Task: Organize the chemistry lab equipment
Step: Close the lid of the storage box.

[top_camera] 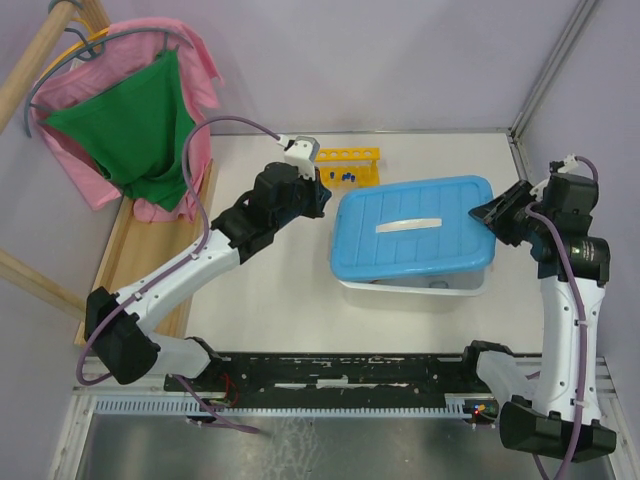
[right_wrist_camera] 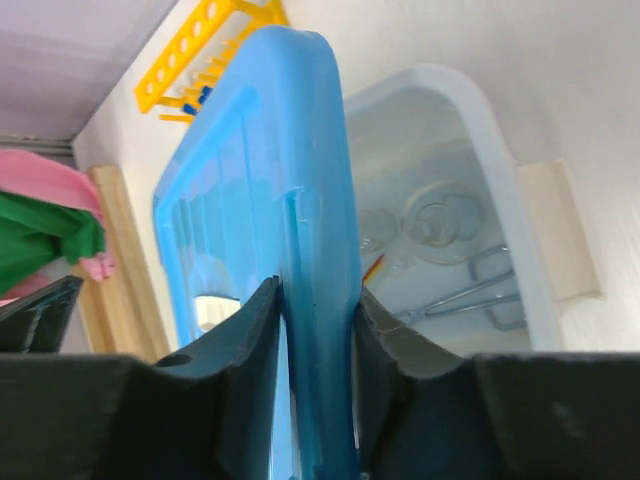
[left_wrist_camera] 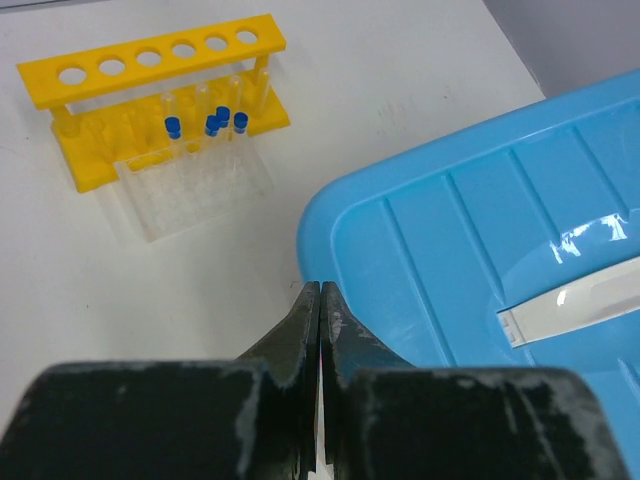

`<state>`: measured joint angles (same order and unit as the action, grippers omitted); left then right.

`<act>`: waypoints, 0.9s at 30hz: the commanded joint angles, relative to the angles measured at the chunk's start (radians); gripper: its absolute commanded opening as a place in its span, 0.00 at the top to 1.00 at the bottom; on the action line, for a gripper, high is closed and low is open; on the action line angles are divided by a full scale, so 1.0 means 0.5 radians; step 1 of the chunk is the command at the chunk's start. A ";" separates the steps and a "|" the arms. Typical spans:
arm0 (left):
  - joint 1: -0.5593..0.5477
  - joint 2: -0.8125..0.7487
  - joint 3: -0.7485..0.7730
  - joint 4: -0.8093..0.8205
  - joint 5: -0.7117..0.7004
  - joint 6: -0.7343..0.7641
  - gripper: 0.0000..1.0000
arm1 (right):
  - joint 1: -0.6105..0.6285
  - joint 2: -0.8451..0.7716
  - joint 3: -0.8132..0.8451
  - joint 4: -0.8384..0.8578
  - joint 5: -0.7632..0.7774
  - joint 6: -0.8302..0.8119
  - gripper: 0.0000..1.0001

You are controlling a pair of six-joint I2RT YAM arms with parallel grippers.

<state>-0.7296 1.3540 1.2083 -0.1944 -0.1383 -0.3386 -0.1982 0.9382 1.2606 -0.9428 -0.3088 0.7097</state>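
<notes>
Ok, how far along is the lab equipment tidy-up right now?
Done: flasks, tongs and red rod lie in the white tub. In hand: the right gripper pinches the blue lid by its edge, tilted above the tub; the left gripper is shut, empty. Left: yellow rack and blue-capped tubes sit outside on the table.

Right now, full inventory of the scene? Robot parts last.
white tub: 1, white, centre-right
blue lid: 1, blue, askew over tub
yellow rack: 1, yellow, left of lid
capped tubes: 4 seen, clear with blue caps, in front of rack
clear holder: 1, clear, against rack's front
flasks: about 2, clear, inside tub
tongs: 1, metal, inside tub
red rod: 1, red, inside tub
pink shirt: 1, pink, hanging far left
green cloth: 1, green, over shirt
left gripper: 1, black, shut, by lid's left edge
right gripper: 1, black, clamped on lid's right edge
</notes>
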 commanded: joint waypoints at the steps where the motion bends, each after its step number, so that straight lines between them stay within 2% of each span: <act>1: 0.006 -0.014 0.016 0.042 0.078 -0.094 0.97 | -0.015 0.042 0.085 -0.220 0.382 -0.344 0.58; 4: 0.005 -0.002 0.022 0.033 0.089 -0.096 0.97 | -0.016 0.016 0.085 -0.227 0.463 -0.379 0.43; 7: 0.006 0.001 0.021 0.035 0.103 -0.098 0.97 | -0.016 0.008 0.117 -0.244 0.514 -0.417 0.34; 13: 0.006 0.031 0.036 -0.003 0.123 -0.113 0.97 | -0.017 0.008 0.192 -0.274 0.619 -0.464 0.35; 18: 0.033 0.111 0.063 -0.292 -0.295 -0.206 0.97 | -0.012 0.047 0.282 -0.310 0.650 -0.496 0.37; 22: 0.224 0.149 -0.013 -0.252 0.011 -0.291 0.97 | -0.011 0.119 0.335 -0.313 0.560 -0.550 0.40; 27: 0.269 0.249 0.093 -0.241 0.192 -0.300 0.97 | -0.011 0.304 0.453 -0.394 0.368 -0.627 0.38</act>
<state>-0.6025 1.4544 1.1992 -0.3252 -0.1265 -0.4335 -0.2039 1.0286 1.4246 -1.1160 -0.0559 0.4454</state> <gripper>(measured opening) 0.036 0.617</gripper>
